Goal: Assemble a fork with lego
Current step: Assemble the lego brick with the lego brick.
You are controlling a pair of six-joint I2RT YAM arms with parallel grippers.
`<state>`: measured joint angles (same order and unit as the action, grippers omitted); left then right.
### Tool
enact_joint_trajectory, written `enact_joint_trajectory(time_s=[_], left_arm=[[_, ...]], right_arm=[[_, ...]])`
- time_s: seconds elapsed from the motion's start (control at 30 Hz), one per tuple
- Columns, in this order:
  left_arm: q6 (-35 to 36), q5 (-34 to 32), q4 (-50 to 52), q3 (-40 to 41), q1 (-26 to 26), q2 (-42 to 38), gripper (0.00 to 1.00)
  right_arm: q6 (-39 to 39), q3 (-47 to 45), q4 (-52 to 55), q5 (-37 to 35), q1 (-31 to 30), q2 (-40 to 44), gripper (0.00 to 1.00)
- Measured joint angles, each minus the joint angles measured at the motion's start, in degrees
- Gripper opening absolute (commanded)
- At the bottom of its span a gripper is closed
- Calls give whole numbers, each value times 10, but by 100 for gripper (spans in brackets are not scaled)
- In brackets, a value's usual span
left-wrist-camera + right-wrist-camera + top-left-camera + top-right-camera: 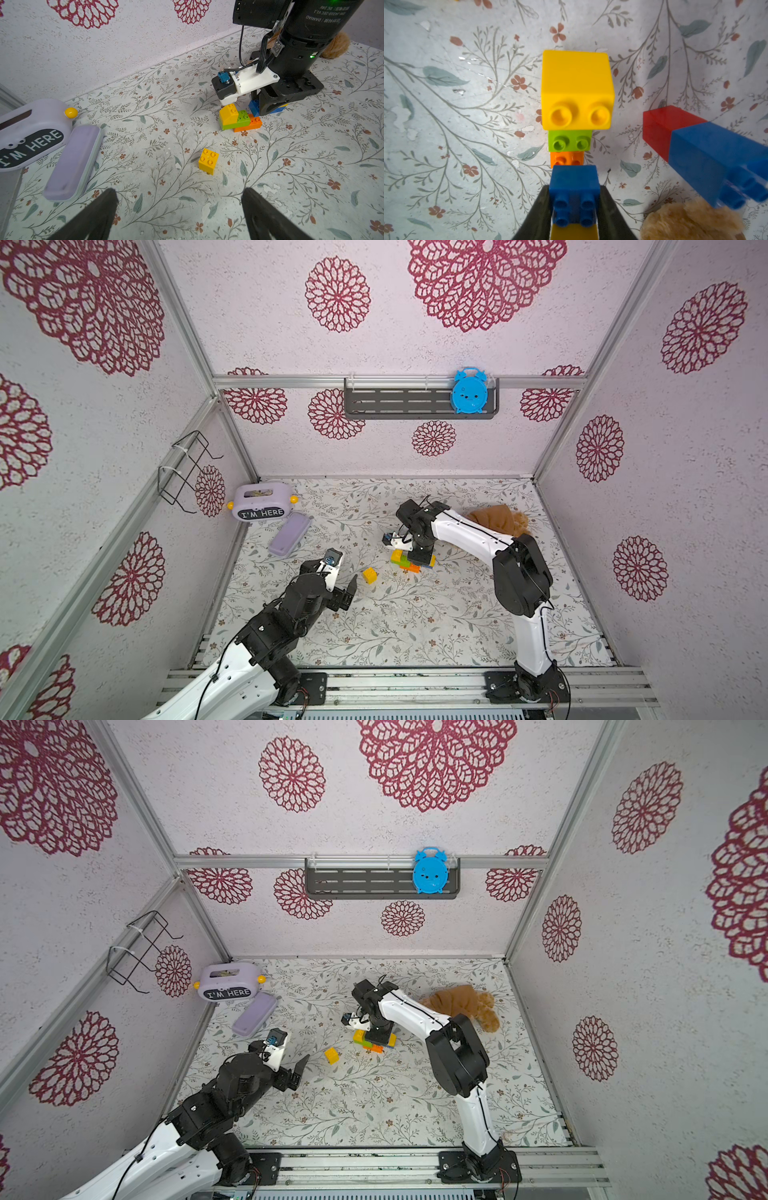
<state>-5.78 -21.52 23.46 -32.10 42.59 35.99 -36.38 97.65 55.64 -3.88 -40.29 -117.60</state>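
**Blue brick clamped at the fork build, left claw wide and empty**

In both top views the fork build [402, 561] is seen about midway across the lower half of the frame, on the flowered table [415, 626]. It is partly covered by the right gripper [420, 558], which is pointed straight down onto it. A loose yellow brick [370, 576] is found just left of the build and apart from it. The left gripper [348, 587] is placed near that brick, further left, and no contact is made. A brown plush toy [498, 520] is seen to the right, behind the right arm

In the left wrist view the left gripper's fingers [104, 207] are spread wide, with nothing between them. The loose yellow brick is seen ahead of them, untouched. Beyond it the build is shown as a yellow sloped brick on a green one, joined to an orange one

In the right wrist view the right gripper is closed tightly on a blue brick [574, 180], set at the orange end of the row. Whether it is seated there cannot be told. A red-and-blue bar [691, 145] is seen apart from the build, beside the plush toy
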Motion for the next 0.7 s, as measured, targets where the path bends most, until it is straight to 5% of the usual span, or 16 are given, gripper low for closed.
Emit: enact_joint_trajectory(time_s=[0.7], left_arm=[[0, 0, 0, 0, 0, 7, 97]], right_arm=[[29, 25, 12, 9, 0, -40, 29]])
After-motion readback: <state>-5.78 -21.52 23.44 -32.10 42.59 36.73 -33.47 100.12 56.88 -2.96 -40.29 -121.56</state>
